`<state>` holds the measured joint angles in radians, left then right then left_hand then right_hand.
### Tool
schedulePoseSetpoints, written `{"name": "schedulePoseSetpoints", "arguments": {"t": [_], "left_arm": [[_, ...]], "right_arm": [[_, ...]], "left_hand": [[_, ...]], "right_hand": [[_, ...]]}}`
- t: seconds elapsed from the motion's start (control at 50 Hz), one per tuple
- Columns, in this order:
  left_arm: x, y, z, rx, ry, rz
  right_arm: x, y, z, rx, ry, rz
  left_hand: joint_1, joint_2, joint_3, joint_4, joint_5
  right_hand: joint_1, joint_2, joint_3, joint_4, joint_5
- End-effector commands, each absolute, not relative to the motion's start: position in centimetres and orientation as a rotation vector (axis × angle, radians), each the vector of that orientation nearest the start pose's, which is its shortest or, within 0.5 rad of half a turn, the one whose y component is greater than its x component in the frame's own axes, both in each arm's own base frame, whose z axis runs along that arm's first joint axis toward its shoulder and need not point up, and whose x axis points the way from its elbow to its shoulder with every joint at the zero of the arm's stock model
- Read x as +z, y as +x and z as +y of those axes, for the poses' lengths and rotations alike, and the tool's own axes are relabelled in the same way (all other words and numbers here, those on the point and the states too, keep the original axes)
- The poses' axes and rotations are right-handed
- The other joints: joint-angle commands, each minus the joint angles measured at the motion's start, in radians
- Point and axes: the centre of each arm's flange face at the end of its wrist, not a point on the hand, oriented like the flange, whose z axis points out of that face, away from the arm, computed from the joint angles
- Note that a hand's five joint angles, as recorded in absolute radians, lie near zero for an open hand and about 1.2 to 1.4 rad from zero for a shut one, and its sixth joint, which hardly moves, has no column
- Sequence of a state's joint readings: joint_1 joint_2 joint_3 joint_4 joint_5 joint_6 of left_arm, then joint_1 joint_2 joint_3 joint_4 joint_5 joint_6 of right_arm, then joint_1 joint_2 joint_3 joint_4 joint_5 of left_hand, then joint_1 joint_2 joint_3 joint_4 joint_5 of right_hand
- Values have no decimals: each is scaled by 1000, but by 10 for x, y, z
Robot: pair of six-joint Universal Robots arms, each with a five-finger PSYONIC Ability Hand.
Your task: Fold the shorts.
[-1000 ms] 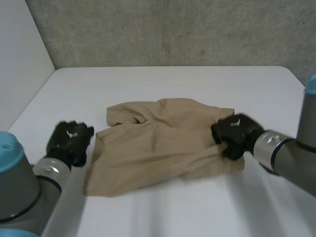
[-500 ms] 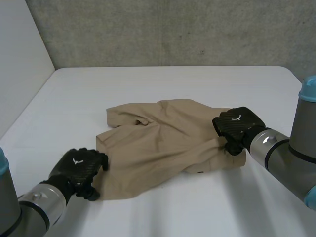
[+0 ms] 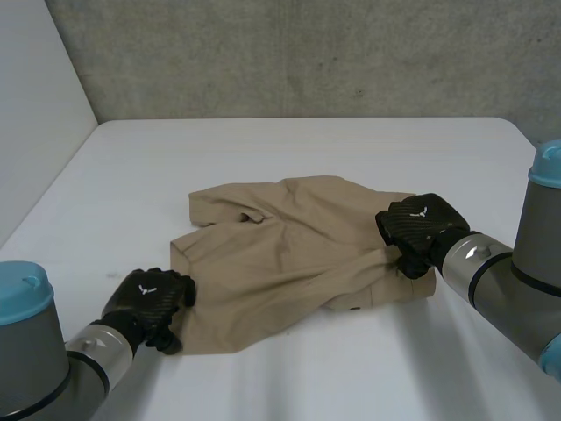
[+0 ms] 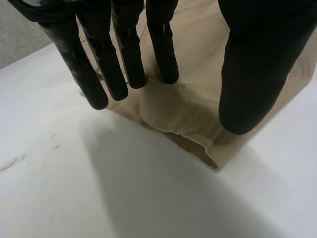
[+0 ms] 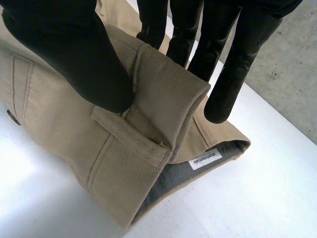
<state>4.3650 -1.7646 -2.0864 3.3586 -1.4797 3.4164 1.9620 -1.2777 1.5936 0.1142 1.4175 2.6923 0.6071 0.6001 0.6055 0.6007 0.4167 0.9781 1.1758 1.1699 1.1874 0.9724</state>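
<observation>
The tan shorts lie rumpled in the middle of the white table. My left hand sits at their near-left corner. In the left wrist view that hand is open, fingers straight and thumb apart, over the hem corner of the shorts, which is not pinched. My right hand is at the shorts' right edge. In the right wrist view its thumb presses a folded-over piece of the waistband against the fingers behind it. A small white label shows inside the waistband.
A grey concrete wall runs behind the table's far edge and a white panel stands along its left side. Bare tabletop lies around the shorts on all sides.
My left hand has moved from beside the shorts' left edge toward me, to their near-left corner, and its fingers have straightened. My right hand has stayed on the waistband, shifting only slightly.
</observation>
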Motion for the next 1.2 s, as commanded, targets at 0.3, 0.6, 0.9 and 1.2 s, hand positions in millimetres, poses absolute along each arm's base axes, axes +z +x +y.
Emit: {"name": "schedulePoseSetpoints", "arguments": {"t": [0.3,0.6,0.9,1.2], "left_arm": [[122,-220,-187,-1651,956,2643],[125,-223,-186,-1688,973,2616],[318,-223,-172,-2358,897,2047],[439,-208,-188,-2681,622,1711]], "right_arm": [[202,257,-242,-1650,-1158,2281],[204,254,-245,-1661,-1150,2287],[316,245,-227,-2047,-1273,2066],[416,233,-216,-2466,-1122,1777]], "left_hand": [[143,150,145,150,159],[789,796,791,796,805],[789,796,791,796,805],[789,796,791,796,805]], "right_hand": [[418,220,226,209,249],[418,220,226,209,249],[418,220,226,209,249],[418,220,226,209,249]]}}
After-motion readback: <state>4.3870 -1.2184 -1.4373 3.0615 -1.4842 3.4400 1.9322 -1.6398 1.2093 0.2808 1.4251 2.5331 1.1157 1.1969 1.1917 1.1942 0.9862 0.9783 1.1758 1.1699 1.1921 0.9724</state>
